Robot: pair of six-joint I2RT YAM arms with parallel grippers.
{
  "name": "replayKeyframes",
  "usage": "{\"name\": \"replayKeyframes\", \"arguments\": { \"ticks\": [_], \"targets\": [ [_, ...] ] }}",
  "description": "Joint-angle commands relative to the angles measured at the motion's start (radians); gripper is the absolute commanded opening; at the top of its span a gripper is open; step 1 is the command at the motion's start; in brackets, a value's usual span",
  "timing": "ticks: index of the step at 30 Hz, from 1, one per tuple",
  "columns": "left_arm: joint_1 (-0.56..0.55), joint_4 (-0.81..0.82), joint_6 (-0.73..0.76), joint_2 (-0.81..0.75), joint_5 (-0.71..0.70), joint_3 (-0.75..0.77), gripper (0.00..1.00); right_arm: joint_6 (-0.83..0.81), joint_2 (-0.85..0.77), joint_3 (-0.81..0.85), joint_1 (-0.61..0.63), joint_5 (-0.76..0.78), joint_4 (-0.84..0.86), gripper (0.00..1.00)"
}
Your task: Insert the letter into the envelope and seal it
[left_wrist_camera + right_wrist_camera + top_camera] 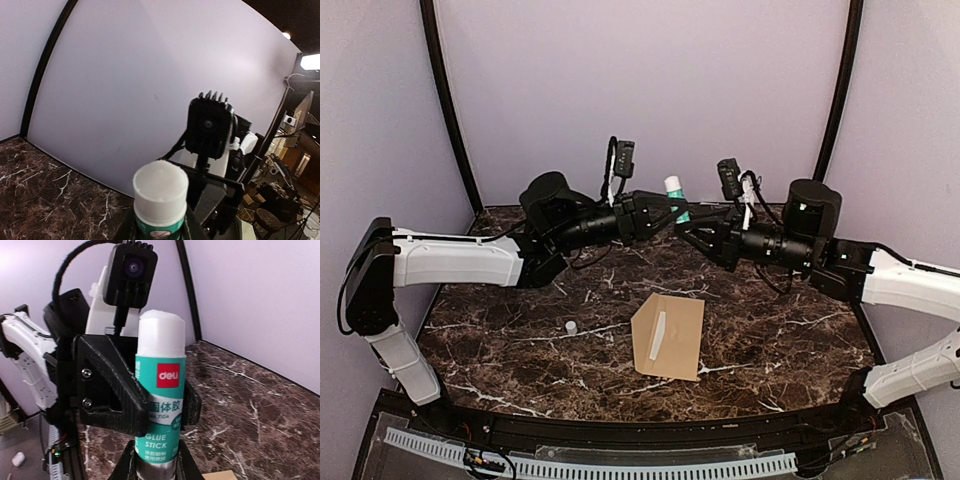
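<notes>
The envelope (670, 335) lies flat on the dark marbled surface (500, 340), near the middle and a little toward the near edge, with a pale narrow strip (657, 338) running along it close to its left side. A small white cap (570, 327) stands on the surface well to the left of the envelope, apart from it.

Both arms reach in from the sides and meet above the back of the surface, well apart from the envelope. Between them a glue stick (675, 192) stands upright in the air, its white top up and its green label facing the right wrist camera.

The left gripper (672, 208) is closed narrowly on the middle of the glue stick (160, 390). In the right wrist view its black fingers (120, 405) press against the label from both sides.

The right gripper (686, 222) holds the same stick lower down. Its own fingers (125, 467) sit at the bottom of that view, tight against the clear lower end of the tube on either side.

From the left wrist view only the white top of the stick (160, 192) shows clearly, with the right arm's camera (209, 127) just behind it and the pale wall (125, 75) beyond
</notes>
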Motion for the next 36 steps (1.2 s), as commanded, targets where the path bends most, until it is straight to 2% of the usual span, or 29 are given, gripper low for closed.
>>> {"name": "replayKeyframes", "arguments": {
  "ticks": [1,7,10,11,12,13,16,19,21,24,29,33,36],
  "targets": [
    [-0.007,0.203,-0.104,0.019,0.368,0.020,0.00,0.092,-0.046,-0.032,-0.066,-0.458,0.228,0.00],
    [-0.008,0.443,-0.269,0.083,0.521,0.045,0.00,0.303,0.011,-0.043,-0.131,-0.753,0.465,0.00],
    [-0.007,0.457,-0.288,0.087,0.523,0.049,0.00,0.432,0.026,-0.056,-0.159,-0.828,0.596,0.00],
    [-0.008,0.452,-0.288,0.085,0.520,0.048,0.00,0.443,0.022,-0.057,-0.165,-0.832,0.600,0.03],
    [-0.007,0.446,-0.286,0.083,0.504,0.046,0.00,0.434,0.012,-0.056,-0.171,-0.825,0.574,0.10],
    [-0.006,0.430,-0.283,0.077,0.495,0.045,0.00,0.398,-0.003,-0.052,-0.174,-0.802,0.523,0.21],
    [0.014,0.387,-0.282,0.058,0.398,0.028,0.00,0.213,-0.061,-0.034,-0.175,-0.638,0.254,0.53],
    [0.034,0.309,-0.284,0.030,0.292,0.008,0.00,0.077,-0.110,-0.044,-0.173,-0.425,0.074,0.75],
    [0.040,0.219,-0.248,0.011,0.210,0.008,0.00,0.036,-0.122,-0.049,-0.172,-0.332,0.023,0.81],
    [0.041,0.048,-0.177,-0.008,0.059,0.026,0.00,0.012,-0.109,-0.034,-0.168,-0.240,-0.019,0.83],
    [0.041,-0.069,-0.150,-0.004,-0.092,0.056,0.00,-0.010,-0.056,0.016,-0.114,-0.082,-0.050,0.81],
    [0.041,-0.106,-0.133,0.005,-0.148,0.071,0.00,-0.007,0.001,0.064,-0.082,-0.013,-0.062,0.75],
    [0.042,-0.125,-0.120,0.004,-0.173,0.073,0.00,0.011,0.043,0.087,-0.076,-0.009,-0.059,0.66]
  ]
}}
